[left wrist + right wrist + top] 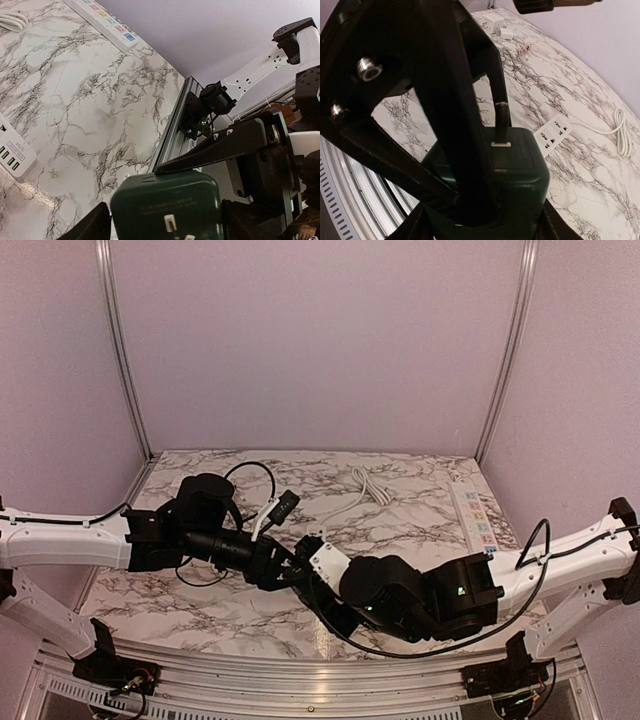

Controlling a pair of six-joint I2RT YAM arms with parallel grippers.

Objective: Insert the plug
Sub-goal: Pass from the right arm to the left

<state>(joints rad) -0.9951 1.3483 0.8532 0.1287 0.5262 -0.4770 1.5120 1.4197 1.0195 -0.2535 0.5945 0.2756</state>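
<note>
- Top view: both arms reach in over the middle of the marble table. The left gripper and right gripper meet nose to nose above it.
  - This reads as a hand-over or re-grip, likely so the plug can be turned to suit a socket.
  - The plug itself is hidden between them here.
  - The power strip lies along the far right edge, well apart from both grippers.
  - A coiled white cable lies beyond centre.
- Left wrist view: the plug, a dark green block, sits between the left gripper's own fingers, with its metal prongs facing this camera.
  - The fingers flank its sides closely, but I cannot tell whether they press it.
  - A finger of the right gripper runs across the plug's top edge, probably carrying it while the left finds purchase.
  - A white block with green ports rests on the table to the left.
- Right wrist view: the plug fills the space between the right jaws, which are clamped on it, clear of the table.
  - A left finger crosses large in front.
  - A white socket block lies face up on the table beyond the plug. It is a likely target, though the strip would serve too.
</note>
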